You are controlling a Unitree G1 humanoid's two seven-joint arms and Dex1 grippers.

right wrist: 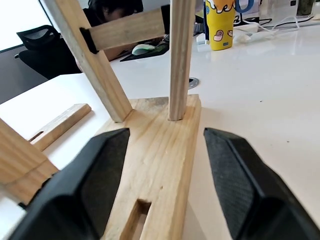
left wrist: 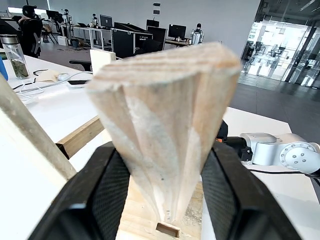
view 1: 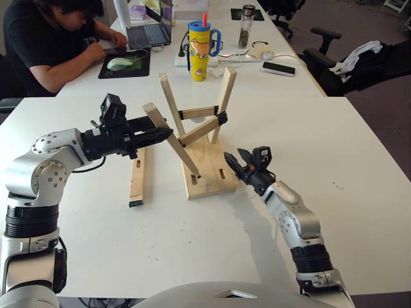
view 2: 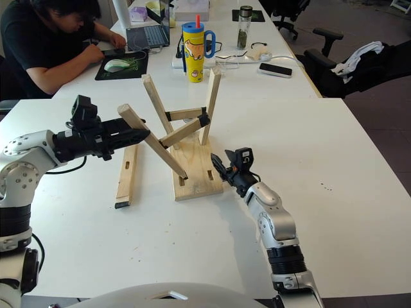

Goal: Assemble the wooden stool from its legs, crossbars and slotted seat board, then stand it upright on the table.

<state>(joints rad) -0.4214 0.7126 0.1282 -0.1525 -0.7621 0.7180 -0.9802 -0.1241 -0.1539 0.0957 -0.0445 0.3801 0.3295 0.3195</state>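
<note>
The slotted seat board (view 1: 210, 181) lies flat mid-table. Two legs (view 1: 171, 97) (view 1: 225, 90) stand in its far end, joined by a crossbar (view 1: 199, 113). A third leg (view 1: 183, 154) leans steeply, its foot on the board, and a second crossbar (view 1: 202, 129) juts from it, its other end free. My left gripper (view 1: 164, 133) is shut on this tilted leg near its top, the pads (left wrist: 105, 195) pressed on both sides. My right gripper (view 1: 234, 160) is open at the board's near right corner, its fingers (right wrist: 102, 170) empty in the air beside the board (right wrist: 160, 145). A loose leg (view 1: 137, 176) lies flat to the left.
On the far table stand a yellow cup (view 1: 200, 50), a bottle (view 1: 244, 25), a phone (view 1: 278, 68) and a laptop (view 1: 149, 32), with a person seated there. An office chair (view 1: 334, 64) is at the right. Bare tabletop spreads right of the board.
</note>
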